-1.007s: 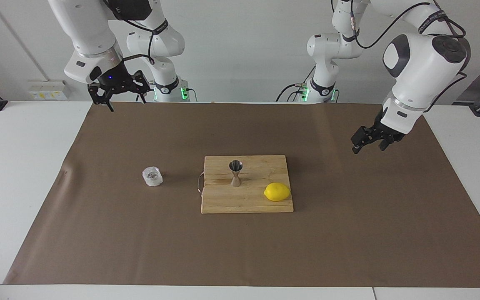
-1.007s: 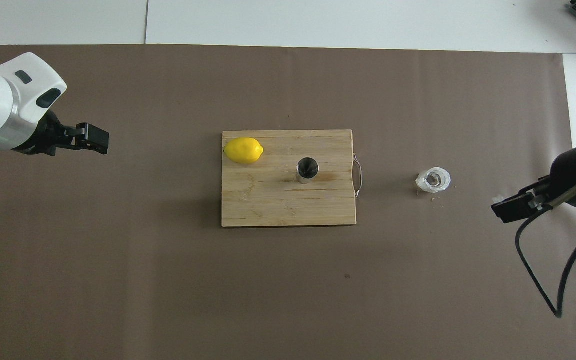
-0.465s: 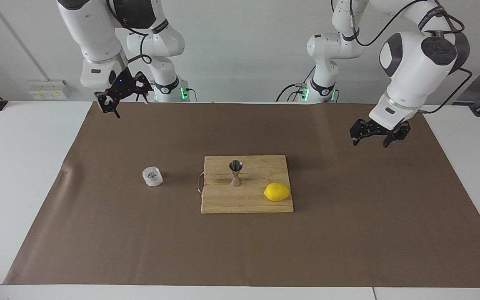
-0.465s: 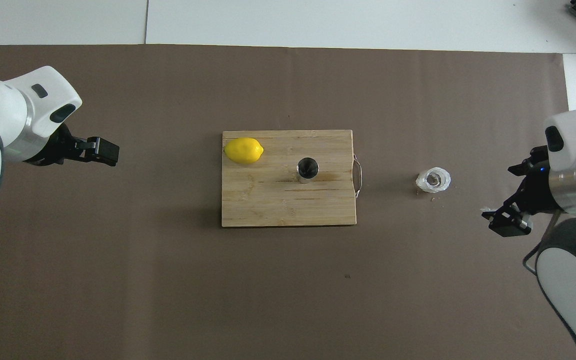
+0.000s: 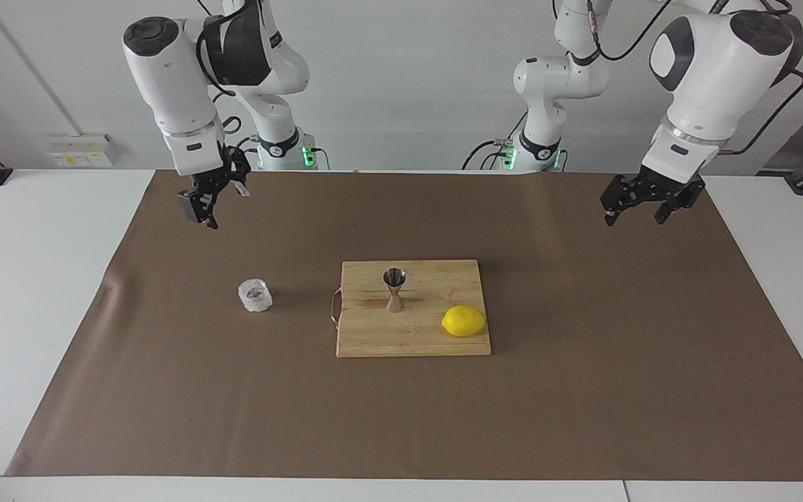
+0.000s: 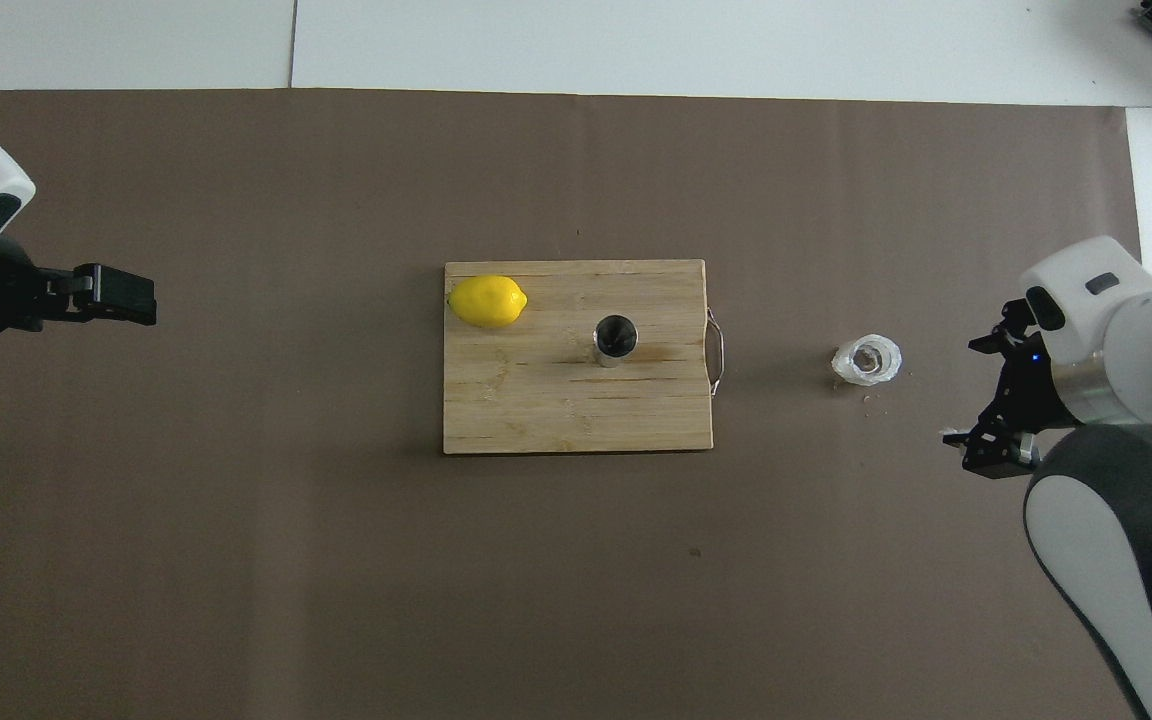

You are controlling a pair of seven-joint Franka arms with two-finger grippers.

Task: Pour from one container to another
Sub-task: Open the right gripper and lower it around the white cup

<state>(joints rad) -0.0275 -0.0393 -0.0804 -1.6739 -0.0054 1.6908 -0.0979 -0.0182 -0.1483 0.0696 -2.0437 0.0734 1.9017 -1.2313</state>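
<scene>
I take the board [image 5: 413, 307] as my landmark. The jigger [image 5: 394, 289] stands upright on it, near its middle, with a lemon [image 5: 463, 321] on the board toward the left arm's end. The cup [image 5: 255, 295] sits on the brown paper beside the board, toward the right arm's end, well apart from it.

My right gripper [image 5: 203, 204] hangs in the air over the paper near the cup, jaws released and empty. My left gripper [image 5: 645, 201] is moving up and back, also released.

I judge the step is reaching for the cup: I should come down squarely around its sides, grip gently, and keep it level.

I can read no writing or brand.
</scene>
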